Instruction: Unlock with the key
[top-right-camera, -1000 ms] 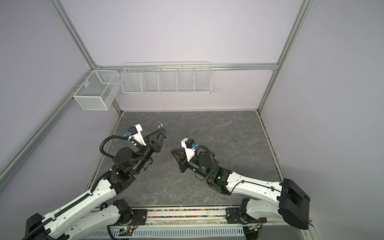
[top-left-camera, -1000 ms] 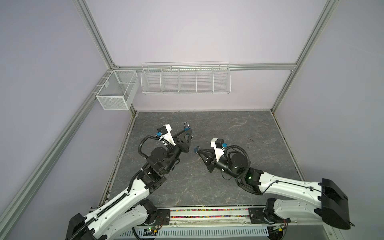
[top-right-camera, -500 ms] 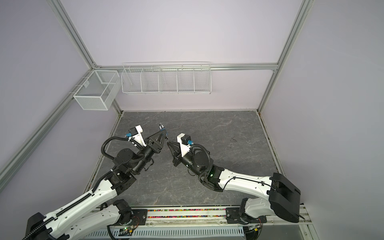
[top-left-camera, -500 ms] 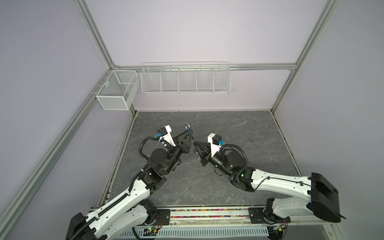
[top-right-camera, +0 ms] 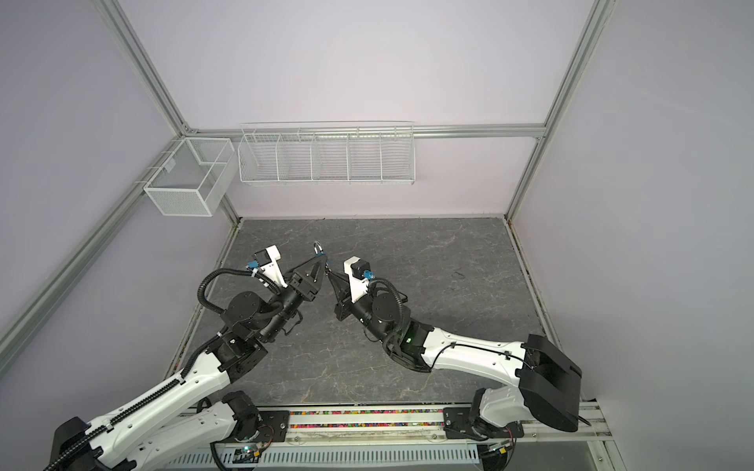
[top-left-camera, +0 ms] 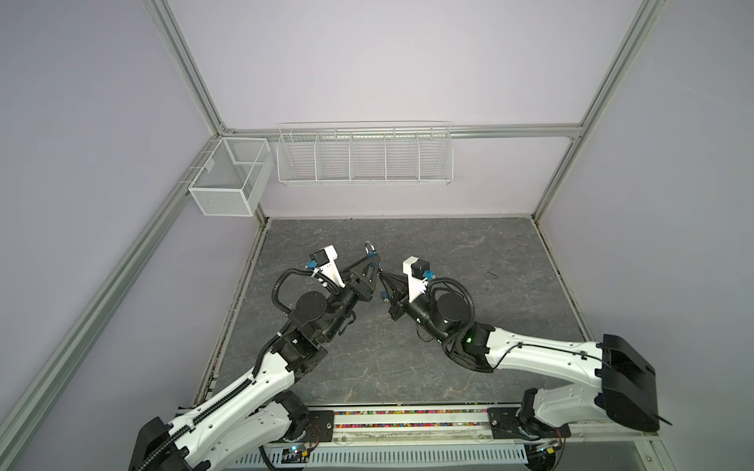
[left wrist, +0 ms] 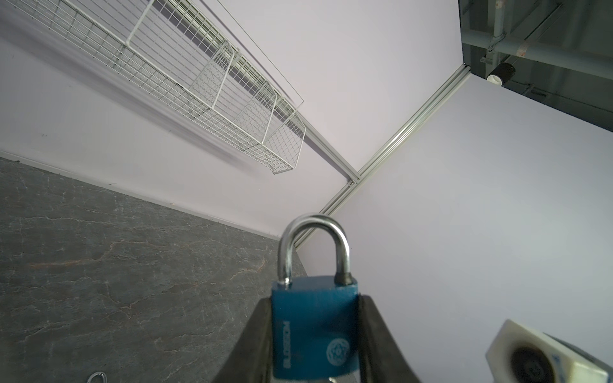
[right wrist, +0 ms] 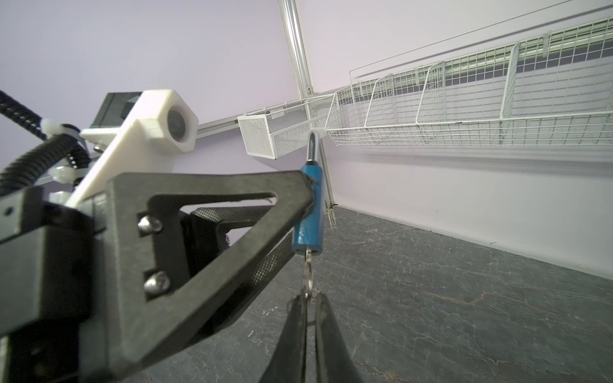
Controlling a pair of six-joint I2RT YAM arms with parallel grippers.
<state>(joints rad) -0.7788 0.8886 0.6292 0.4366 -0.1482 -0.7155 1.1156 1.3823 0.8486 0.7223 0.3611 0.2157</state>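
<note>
Blue padlock [left wrist: 314, 328] sits lower centre in the left wrist view and mid-frame in both top views, off the table. Its shackle [left wrist: 285, 252] points up and is not yet popped. The key [right wrist: 307, 265] hangs from the padlock's underside, already seated. Left gripper [top-left-camera: 372, 263] clamps the lock body. Right gripper [right wrist: 309, 300] has swung in from the right and narrowed its jaws around the key's head, which is not yet pinched. Approach looks done; pinching the key to turn it is probably next.
</note>
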